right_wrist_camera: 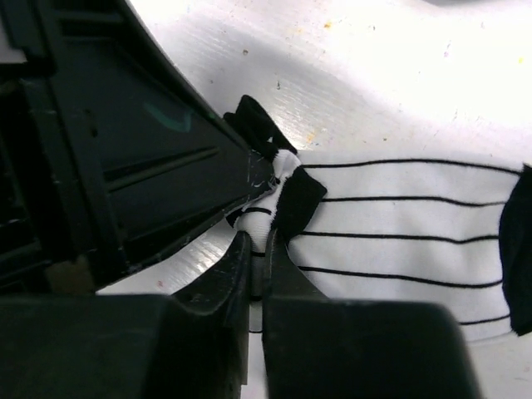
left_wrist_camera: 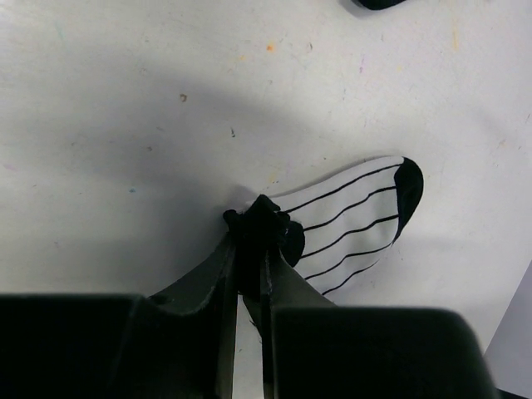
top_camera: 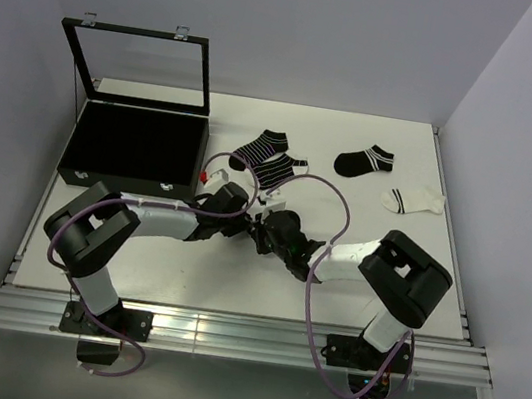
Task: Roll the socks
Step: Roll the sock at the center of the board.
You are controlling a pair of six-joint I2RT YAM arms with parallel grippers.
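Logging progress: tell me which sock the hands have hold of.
The white fabric sock with thin black stripes and a black toe: both the left hand and right hand pinch its bunched end. The other socks lie untouched farther back.

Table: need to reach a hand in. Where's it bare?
Bare: near strip of table between the arm bases; far strip right of the case, behind the loose socks. Crowded: centre, where left gripper and right gripper pinch the white sock.

Striped white sock (left_wrist_camera: 353,220) flat on worktop (left_wrist_camera: 125,100), cuff end bunched. Black sock (top_camera: 364,160), pale sock (top_camera: 413,200) flat, far right.
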